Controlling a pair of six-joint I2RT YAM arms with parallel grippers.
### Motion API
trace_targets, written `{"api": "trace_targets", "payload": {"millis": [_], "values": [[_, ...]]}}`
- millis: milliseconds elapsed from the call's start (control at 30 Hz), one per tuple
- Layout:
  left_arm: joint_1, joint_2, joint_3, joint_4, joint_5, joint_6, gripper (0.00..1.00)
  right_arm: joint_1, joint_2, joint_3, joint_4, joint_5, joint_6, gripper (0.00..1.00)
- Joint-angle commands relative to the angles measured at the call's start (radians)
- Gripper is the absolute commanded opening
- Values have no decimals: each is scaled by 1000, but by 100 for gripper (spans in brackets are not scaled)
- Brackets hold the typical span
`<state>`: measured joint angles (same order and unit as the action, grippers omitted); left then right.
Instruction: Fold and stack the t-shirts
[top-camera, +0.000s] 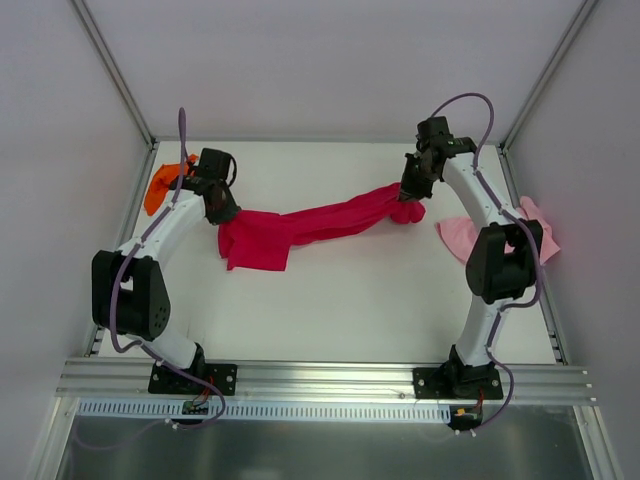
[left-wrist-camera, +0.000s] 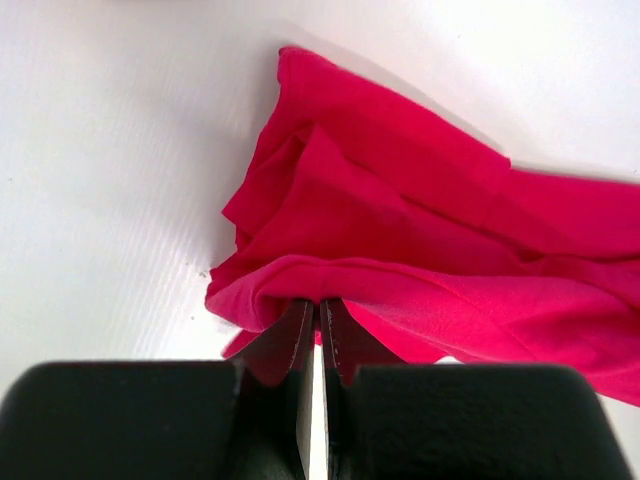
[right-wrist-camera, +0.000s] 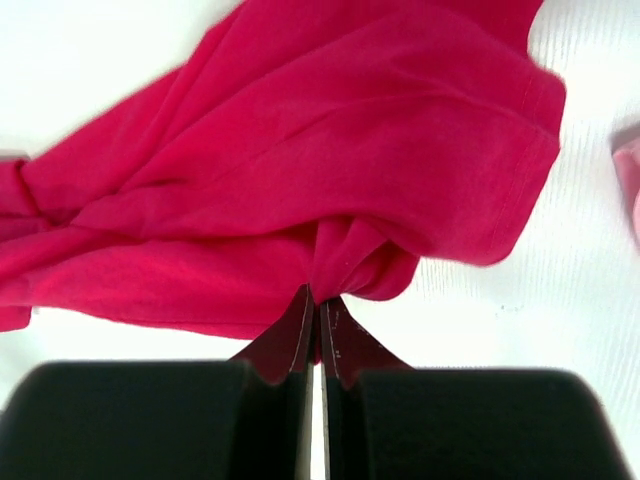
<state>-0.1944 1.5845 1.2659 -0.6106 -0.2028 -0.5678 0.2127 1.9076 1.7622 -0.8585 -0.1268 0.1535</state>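
The crimson red t-shirt (top-camera: 320, 225) is stretched between my two grippers across the middle of the table. My left gripper (top-camera: 222, 212) is shut on its left end, seen bunched in the left wrist view (left-wrist-camera: 400, 220). My right gripper (top-camera: 408, 200) is shut on its right end, seen in the right wrist view (right-wrist-camera: 300, 170). The orange t-shirt (top-camera: 158, 188) lies crumpled at the far left behind the left arm. The pale pink t-shirt (top-camera: 462, 236) lies at the right edge, partly hidden by the right arm; a bit shows in the right wrist view (right-wrist-camera: 630, 175).
The white table (top-camera: 340, 310) is framed by metal rails at its sides and a rail (top-camera: 320, 378) along the near edge where the arm bases are bolted. White walls close in on three sides.
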Motion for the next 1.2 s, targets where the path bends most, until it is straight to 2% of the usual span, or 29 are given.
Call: {"api": "trace_targets", "payload": {"millis": [0, 267, 567, 767, 933, 1167], "values": [[13, 41, 56, 6, -37, -15, 0, -25, 51, 91, 7, 27, 18, 1], [30, 74, 59, 12, -52, -9, 0, -56, 209, 276, -63, 46, 37, 1], [42, 65, 36, 28, -93, -21, 0, -76, 289, 315, -80, 72, 46, 1], [47, 123, 63, 14, -78, -29, 0, -85, 356, 420, -103, 88, 54, 1], [47, 132, 55, 23, -119, -47, 0, -85, 358, 431, -45, 164, 38, 1], [47, 155, 84, 42, -113, -52, 0, -82, 375, 453, 35, 151, 21, 1]]}}
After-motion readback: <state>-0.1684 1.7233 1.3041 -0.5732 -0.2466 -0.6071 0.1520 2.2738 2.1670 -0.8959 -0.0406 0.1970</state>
